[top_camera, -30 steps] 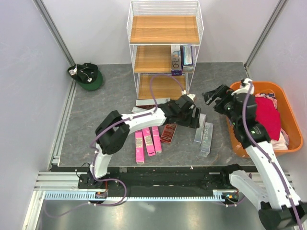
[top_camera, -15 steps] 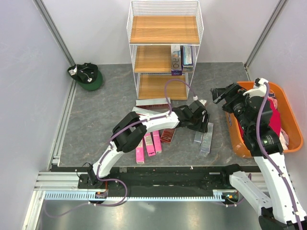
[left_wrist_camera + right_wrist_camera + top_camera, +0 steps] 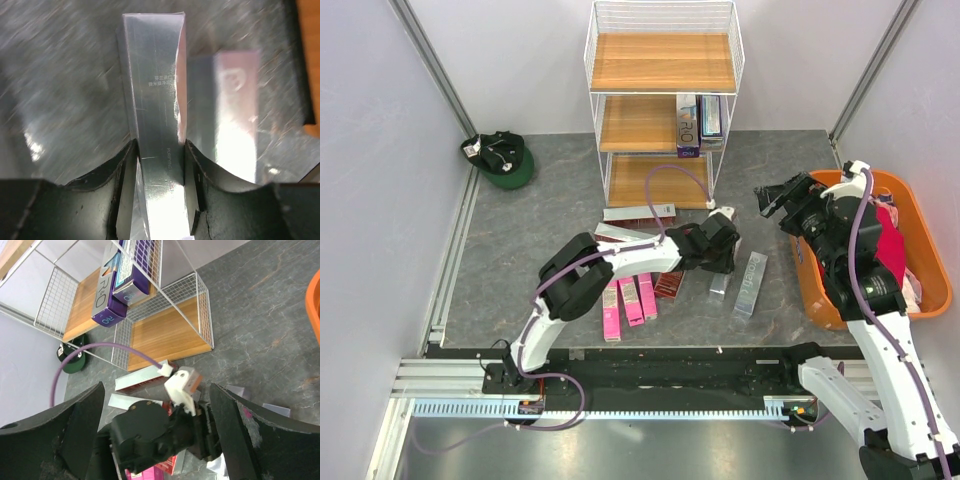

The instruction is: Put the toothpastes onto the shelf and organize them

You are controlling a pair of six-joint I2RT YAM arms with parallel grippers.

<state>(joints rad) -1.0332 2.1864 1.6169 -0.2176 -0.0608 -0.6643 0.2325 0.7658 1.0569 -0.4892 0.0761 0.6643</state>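
My left gripper [image 3: 720, 262] is down on the floor with its jaws pressed on both sides of a silver toothpaste box [image 3: 155, 100], which shows at its tip [image 3: 719, 284]. A second silver box [image 3: 751, 284] lies just to the right of it [image 3: 230, 115]. Pink boxes [image 3: 628, 300] and dark red ones [image 3: 669, 284] lie to the left. Two purple-and-silver boxes [image 3: 700, 122] stand on the middle board of the white wire shelf [image 3: 663, 100]. My right gripper [image 3: 775, 200] hangs open and empty in the air beside the tub, looking down on the left arm [image 3: 155, 395].
An orange tub [image 3: 850, 178] holding red and pink cloth stands at the right. A green cap [image 3: 503, 158] lies by the left wall. Another dark red box [image 3: 638, 213] lies in front of the shelf's bottom board [image 3: 165, 335].
My left gripper has swung right onto the silver box, narrowed its jaws on it and drawn it slightly left. The right arm has risen slightly, still open.
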